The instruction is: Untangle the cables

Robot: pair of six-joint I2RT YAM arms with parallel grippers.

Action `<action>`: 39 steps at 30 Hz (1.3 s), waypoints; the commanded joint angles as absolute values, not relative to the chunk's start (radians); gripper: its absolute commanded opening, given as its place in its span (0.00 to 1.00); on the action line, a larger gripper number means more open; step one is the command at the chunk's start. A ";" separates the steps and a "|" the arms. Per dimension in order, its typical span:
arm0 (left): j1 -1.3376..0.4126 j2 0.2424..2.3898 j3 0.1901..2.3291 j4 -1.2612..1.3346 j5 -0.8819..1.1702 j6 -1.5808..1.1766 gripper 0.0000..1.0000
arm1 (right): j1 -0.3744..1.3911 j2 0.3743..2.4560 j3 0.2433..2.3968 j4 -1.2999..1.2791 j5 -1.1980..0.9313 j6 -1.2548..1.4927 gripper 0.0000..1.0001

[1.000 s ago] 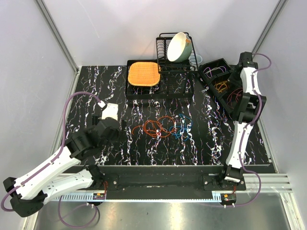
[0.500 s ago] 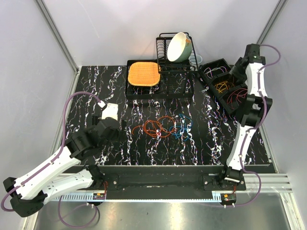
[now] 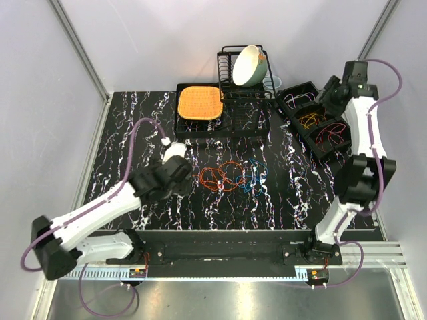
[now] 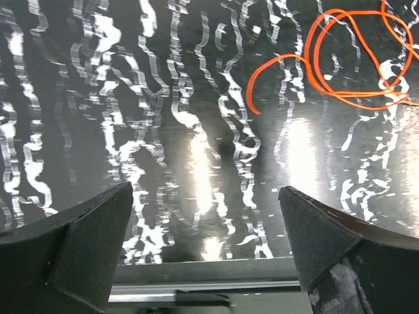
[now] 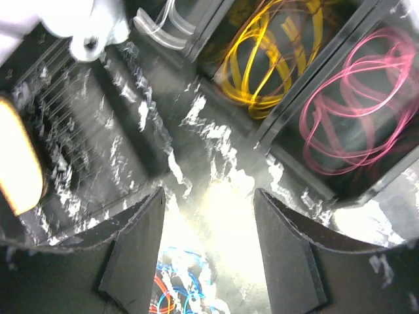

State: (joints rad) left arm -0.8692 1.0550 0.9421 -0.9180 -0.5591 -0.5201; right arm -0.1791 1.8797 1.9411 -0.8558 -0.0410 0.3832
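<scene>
A tangle of cables lies mid-table: orange and red loops [image 3: 222,177] with blue loops [image 3: 257,179] linked on their right. My left gripper [image 3: 181,179] hovers low just left of the tangle, jaws wide open and empty [image 4: 204,190]; an orange cable [image 4: 278,60] shows in the upper right of the left wrist view. My right gripper [image 3: 332,93] is raised above the black bins, open with nothing between its fingers [image 5: 208,193]. Below it lie a yellow-orange cable [image 5: 272,59] and a pink-red cable [image 5: 357,118], each in its own compartment. A white cable [image 3: 297,100] lies in the far compartment.
The black compartment bin [image 3: 313,133] stands at the right rear. A dish rack [image 3: 243,87] holding a tilted bowl [image 3: 248,65] and a black tray with an orange basket [image 3: 199,102] stand at the back. The table's near edge [image 4: 209,268] runs close below the left gripper.
The right gripper has opened and lifted up and back from the bins. The left arm has swung right, bringing its open gripper close to the orange loops.
</scene>
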 commanded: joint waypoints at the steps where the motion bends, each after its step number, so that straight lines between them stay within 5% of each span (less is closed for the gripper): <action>1: -0.865 1.179 1.031 -0.799 -0.489 -0.571 0.95 | -0.124 1.718 1.755 -0.712 -0.124 0.449 0.63; 17: -0.861 1.569 1.181 -0.601 -0.406 -0.787 0.86 | 0.049 1.433 1.309 -0.551 -0.247 0.526 0.64; 39: -0.802 1.717 1.146 -0.551 -0.333 -0.991 0.71 | 0.049 1.405 1.249 -0.528 -0.291 0.509 0.64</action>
